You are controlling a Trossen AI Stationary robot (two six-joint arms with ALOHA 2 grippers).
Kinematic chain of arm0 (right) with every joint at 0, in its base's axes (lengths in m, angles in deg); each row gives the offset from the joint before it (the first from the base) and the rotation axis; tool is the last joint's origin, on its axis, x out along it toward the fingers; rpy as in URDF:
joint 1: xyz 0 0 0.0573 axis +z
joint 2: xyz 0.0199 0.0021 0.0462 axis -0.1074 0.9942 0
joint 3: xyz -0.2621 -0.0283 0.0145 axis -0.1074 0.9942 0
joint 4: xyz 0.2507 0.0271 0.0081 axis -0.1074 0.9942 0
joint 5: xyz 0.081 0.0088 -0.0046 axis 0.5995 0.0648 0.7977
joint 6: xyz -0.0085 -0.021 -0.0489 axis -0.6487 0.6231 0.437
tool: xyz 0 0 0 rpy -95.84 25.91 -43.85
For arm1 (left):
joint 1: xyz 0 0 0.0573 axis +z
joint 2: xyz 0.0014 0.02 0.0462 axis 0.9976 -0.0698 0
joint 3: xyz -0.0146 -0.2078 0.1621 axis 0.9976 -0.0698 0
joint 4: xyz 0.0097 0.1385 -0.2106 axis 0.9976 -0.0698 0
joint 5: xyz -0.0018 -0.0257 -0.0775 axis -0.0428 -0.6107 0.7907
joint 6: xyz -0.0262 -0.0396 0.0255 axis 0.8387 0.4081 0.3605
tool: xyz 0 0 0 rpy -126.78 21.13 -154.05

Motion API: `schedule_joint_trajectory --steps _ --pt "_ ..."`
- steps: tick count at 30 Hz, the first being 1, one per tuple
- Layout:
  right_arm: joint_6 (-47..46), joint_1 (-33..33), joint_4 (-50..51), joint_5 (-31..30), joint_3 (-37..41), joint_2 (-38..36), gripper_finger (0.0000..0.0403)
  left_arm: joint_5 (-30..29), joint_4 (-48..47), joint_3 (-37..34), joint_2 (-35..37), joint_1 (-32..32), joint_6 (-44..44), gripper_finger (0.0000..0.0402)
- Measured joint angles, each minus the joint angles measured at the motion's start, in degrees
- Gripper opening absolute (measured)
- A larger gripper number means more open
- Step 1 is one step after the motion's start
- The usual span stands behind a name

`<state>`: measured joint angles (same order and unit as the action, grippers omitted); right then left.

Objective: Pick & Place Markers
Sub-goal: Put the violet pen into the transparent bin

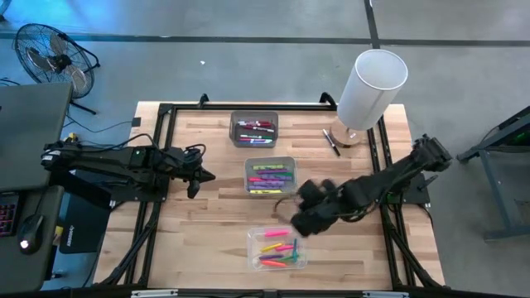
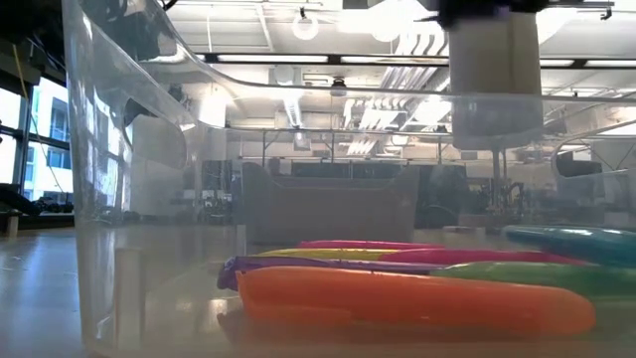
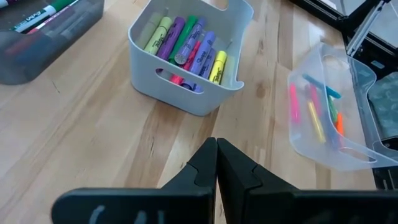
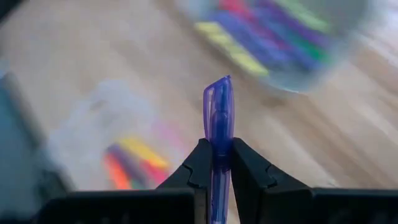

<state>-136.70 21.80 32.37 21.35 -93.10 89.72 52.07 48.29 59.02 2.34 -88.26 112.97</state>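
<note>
Here a purple marker is pinched upright between the fingers of the right hand, which is held above the surface between the grey bin of markers and the clear bin of markers; the left hand is kept closed and empty, near the grey bin

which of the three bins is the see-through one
The clear bin at the table's near edge, holding loose markers; the middle bin and the far bin are opaque grey.
</note>
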Motion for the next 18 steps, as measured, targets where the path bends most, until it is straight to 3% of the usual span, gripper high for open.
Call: schedule_joint_trajectory --steps 4,11,18 --pt "11.9 1.23 -6.4 5.26 -4.69 7.15 0.0028 0.1 -0.03 0.0 0.0 0.0 0.21 0.0005" --pt "17.9 1.12 -12.39 17.5 -5.75 19.19 0.0034 2.92 -0.05 0.0 -0.01 0.0 0.27 0.0005" --pt "16.02 0.92 -15.03 15.38 -5.84 20.2 0.0103 3.0 -0.03 0.0 -0.02 0.0 0.29 0.0005"
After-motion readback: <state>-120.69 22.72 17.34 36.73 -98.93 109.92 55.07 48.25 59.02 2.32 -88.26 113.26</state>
